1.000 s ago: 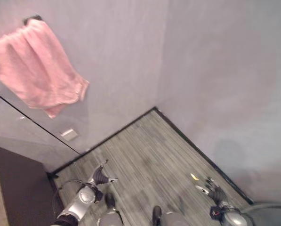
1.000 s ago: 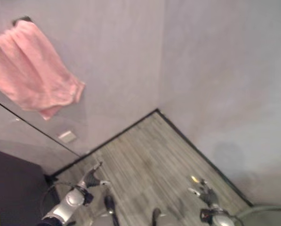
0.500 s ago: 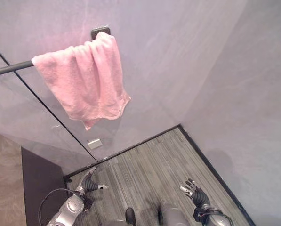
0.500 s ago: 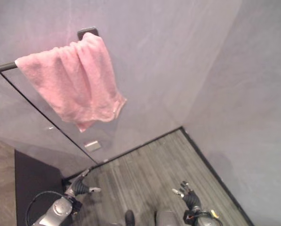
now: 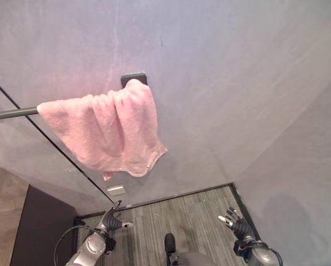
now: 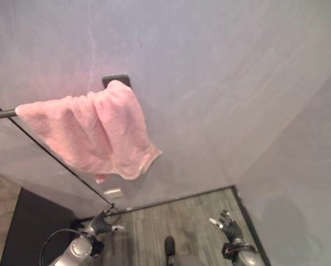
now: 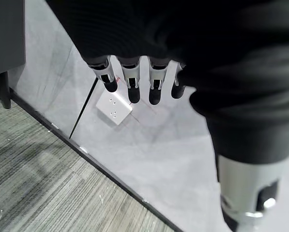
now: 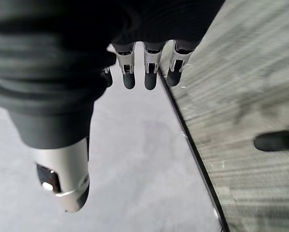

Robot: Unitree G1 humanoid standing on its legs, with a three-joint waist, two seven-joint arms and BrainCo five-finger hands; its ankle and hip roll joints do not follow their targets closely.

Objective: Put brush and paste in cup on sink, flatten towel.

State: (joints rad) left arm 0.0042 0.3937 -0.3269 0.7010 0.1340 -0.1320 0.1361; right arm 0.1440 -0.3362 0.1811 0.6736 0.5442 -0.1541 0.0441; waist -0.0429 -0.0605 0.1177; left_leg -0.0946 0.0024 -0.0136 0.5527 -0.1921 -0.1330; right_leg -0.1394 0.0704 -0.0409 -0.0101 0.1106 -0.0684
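Observation:
A pink towel hangs bunched over a dark rail on the grey wall, by the rail's black end bracket; its lower edge droops to a corner. My left hand hangs low at the lower left, far below the towel, fingers straight and holding nothing. At the lower right my right hand is also low, with its fingers relaxed and empty.
A grey wall corner stands ahead on the right, with striped grey floor below and a black skirting line. A white socket plate sits low on the wall. A dark cabinet with a stone top is at the lower left.
The camera has tilted up and turned, so the towel and rail now sit nearer the middle and less floor shows. Both hands stay low and open.

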